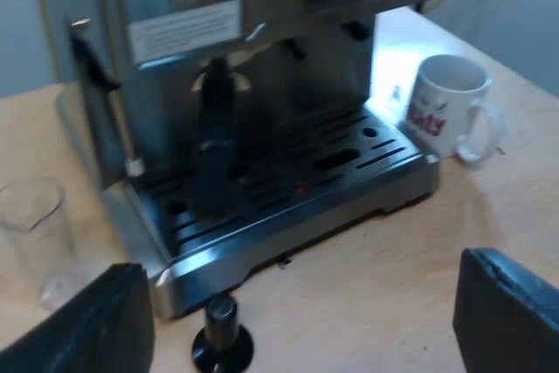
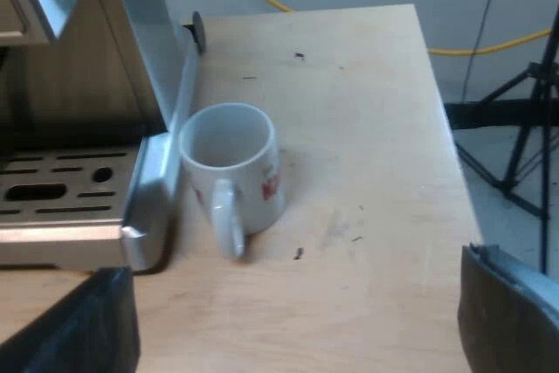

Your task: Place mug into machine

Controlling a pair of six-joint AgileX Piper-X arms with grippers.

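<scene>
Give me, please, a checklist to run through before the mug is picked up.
1. The mug stands upright on the table, beside the drip tray: ok.
2. The right hand is open, short of the mug: ok.
3. The mug's handle points towards that hand; whether it hinders the grasp: cannot tell.
4. The drip tray's part nearest the mug is bare: ok.
5. The left hand is open, near the tamper, away from the mug: ok.

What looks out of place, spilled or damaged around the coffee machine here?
Nothing stands out. The mug stands upright and empty on the table, close beside the drip tray, not yet on it. A few small dark specks lie on the table near it; no spill shows.
</scene>
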